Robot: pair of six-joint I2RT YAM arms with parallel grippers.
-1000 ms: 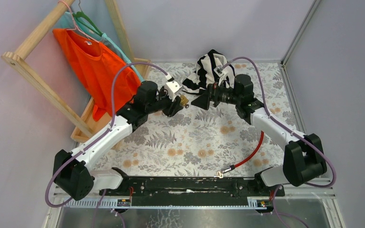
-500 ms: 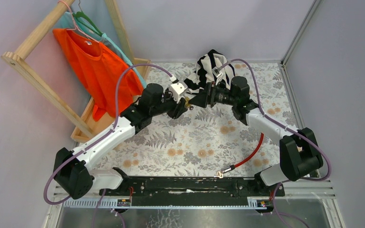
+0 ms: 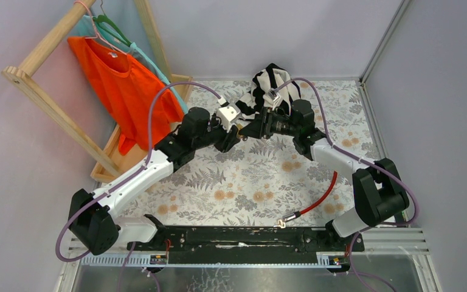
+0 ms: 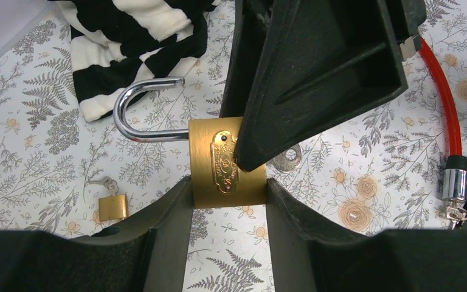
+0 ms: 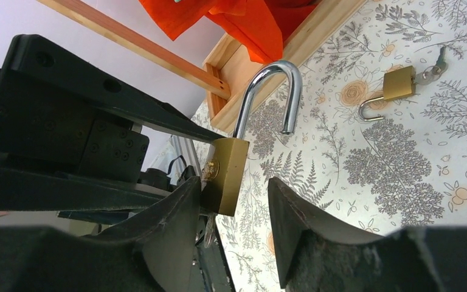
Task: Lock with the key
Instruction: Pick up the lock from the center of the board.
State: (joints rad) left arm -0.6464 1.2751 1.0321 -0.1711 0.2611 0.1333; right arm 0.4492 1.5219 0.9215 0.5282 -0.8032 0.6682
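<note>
My left gripper (image 4: 229, 194) is shut on a brass padlock (image 4: 204, 167), gripping the body by its two sides and holding it above the table. The steel shackle (image 4: 135, 103) stands open. A silver key (image 4: 287, 157) sticks out of the end of the body opposite the shackle. My right gripper (image 5: 234, 188) straddles the same padlock (image 5: 228, 173). Its left finger (image 5: 176, 207) rests against the labelled face, while the right finger (image 5: 292, 213) stands off with a clear gap. In the top view both grippers (image 3: 236, 135) (image 3: 250, 130) meet at mid-table.
A small second padlock (image 4: 113, 207) with keys lies on the floral cloth. A red cable lock (image 3: 319, 198) lies near the right arm. A striped garment (image 3: 267, 82) sits at the back. The wooden rack (image 3: 42, 103) with an orange shirt (image 3: 124, 85) stands at the left.
My right gripper has moved left onto the padlock and its jaws have narrowed around it. The left arm shifted slightly right with the padlock, then held still.
</note>
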